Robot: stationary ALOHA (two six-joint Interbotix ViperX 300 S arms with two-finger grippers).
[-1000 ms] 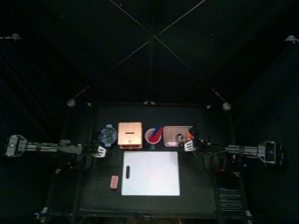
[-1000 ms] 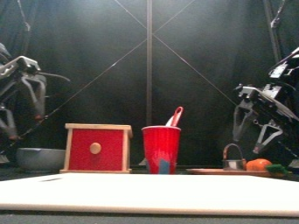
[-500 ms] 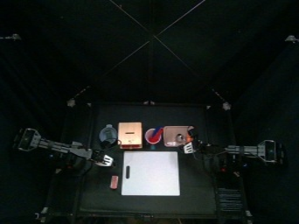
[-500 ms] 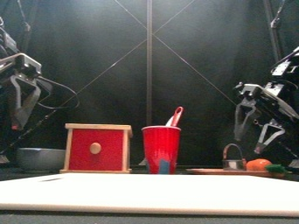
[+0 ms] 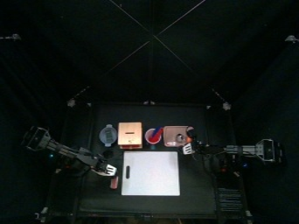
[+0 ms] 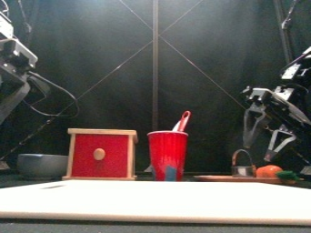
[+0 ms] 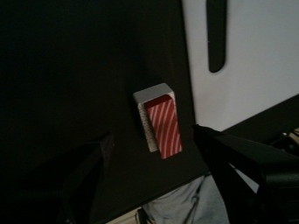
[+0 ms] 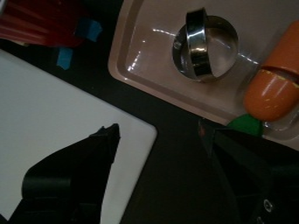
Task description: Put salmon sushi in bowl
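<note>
Salmon sushi striped, no readable writing

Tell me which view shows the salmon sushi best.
The left wrist view: the salmon sushi lies close and large, striped pinkish-red on its white base, beside the white board. The top view shows only a tiny speck; the front and right wrist views don't show it.

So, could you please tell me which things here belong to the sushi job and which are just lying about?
For the job: small oblong pinkish-orange salmon sushi; small round grey bowl; open left gripper.
Lying about: flat white board; red square box; red plastic cup; pale pink tray; orange toy carrot.
</note>
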